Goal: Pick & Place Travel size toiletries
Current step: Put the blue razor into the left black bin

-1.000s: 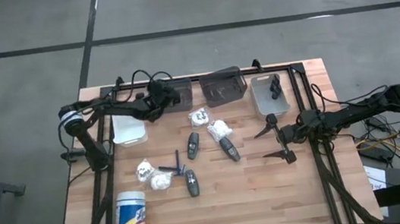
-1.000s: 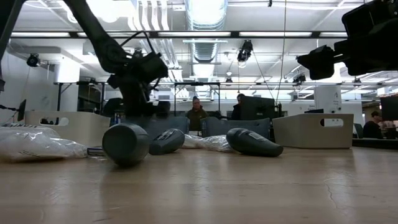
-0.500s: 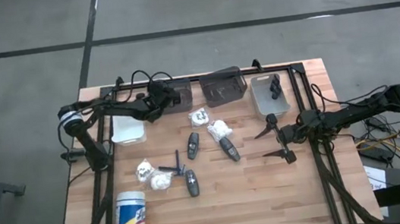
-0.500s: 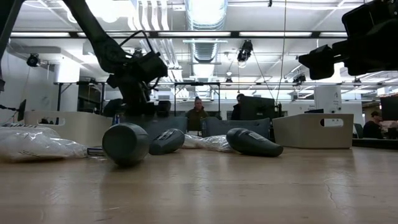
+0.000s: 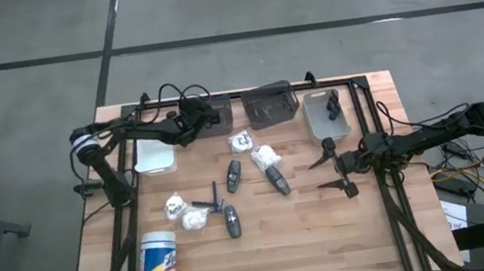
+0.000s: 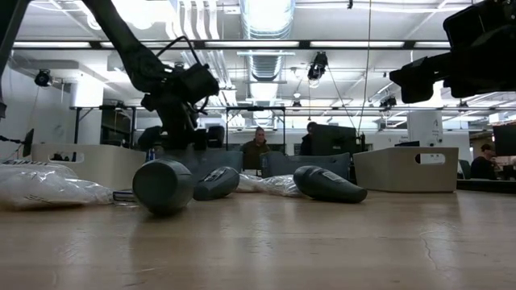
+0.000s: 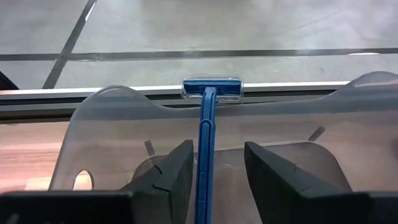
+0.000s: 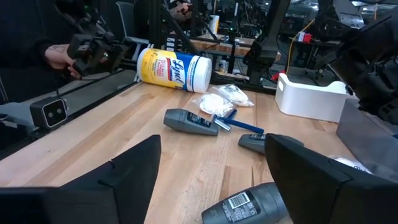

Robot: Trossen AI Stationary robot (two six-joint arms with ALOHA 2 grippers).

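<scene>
High view: the left hand (image 5: 205,114) hovers over the clear bin (image 5: 212,121) at the tabletop's (image 5: 310,238) far edge, fingers parted around a blue razor (image 7: 206,155) without touching it. Tubes (image 5: 276,179) and white packets (image 5: 187,212) lie mid-table. The right hand (image 5: 333,168) waits wide open, empty, just beside them.

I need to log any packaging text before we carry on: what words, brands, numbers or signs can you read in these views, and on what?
"Lysol": on the yellow label of the white canister lying on its side on the table, read in the right wrist view.
Smaller print on that label: too small to read.
Barcode sticker on the dark grey tube nearest the right pincer: digits too blurred to read.
Nothing else legible.
</scene>
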